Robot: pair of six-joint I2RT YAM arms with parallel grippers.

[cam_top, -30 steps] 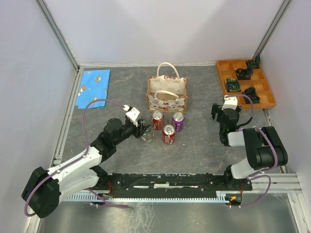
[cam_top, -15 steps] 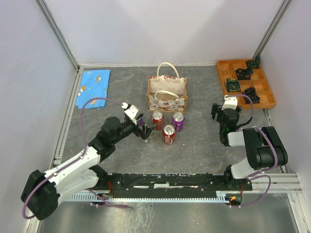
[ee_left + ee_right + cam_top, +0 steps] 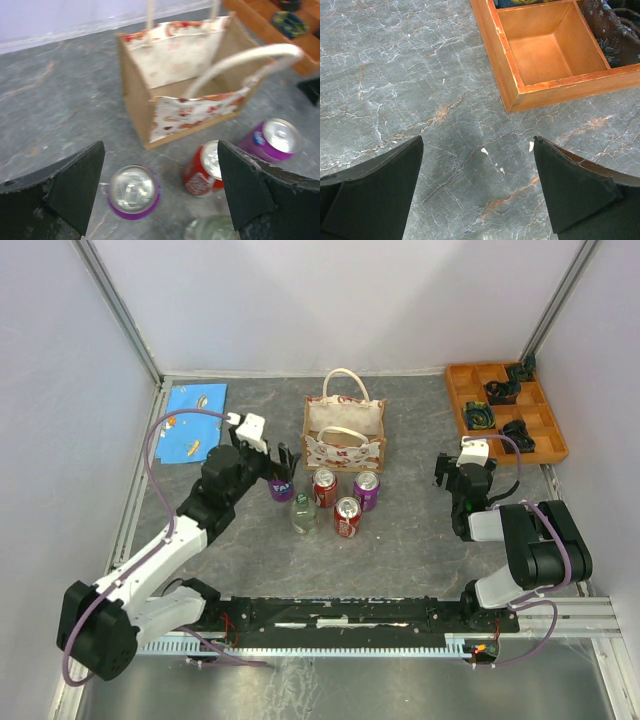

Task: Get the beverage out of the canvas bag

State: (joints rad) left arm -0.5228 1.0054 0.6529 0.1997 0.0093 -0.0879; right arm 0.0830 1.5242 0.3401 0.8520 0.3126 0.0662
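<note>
Tan canvas is showing on the inner walls of the canvas bag (image 3: 180,85), which is standing upright near the back middle of the bench (image 3: 420,540) with its mouth open and its handles looping up. In the left wrist view you are seeing only bare walls inside it. The front panel is hiding part of the bag's floor, so I am judging it empty or close to it, not certain.

Five drinks are standing outside the bag, on the bench just in front of it: a purple can (image 3: 133,192), a red can (image 3: 202,169), a second purple can (image 3: 272,142), a clear container (image 3: 304,512) and another red can (image 3: 347,517). The removal is looking largely done. What you are left with, if anything, is a check of that hidden part of the bag.

The left end effector (image 3: 160,150) is hanging with its jaws spread wide, gripping nothing. The bag is sitting just ahead of it and a little to its right, apart from both fingers. The nearest purple can is standing below the gap between them, untouched.

The right end effector (image 3: 477,145) is likewise gaping wide and empty. It is hovering over bare bench beside the orange tray (image 3: 520,95), well apart from the bag.
</note>
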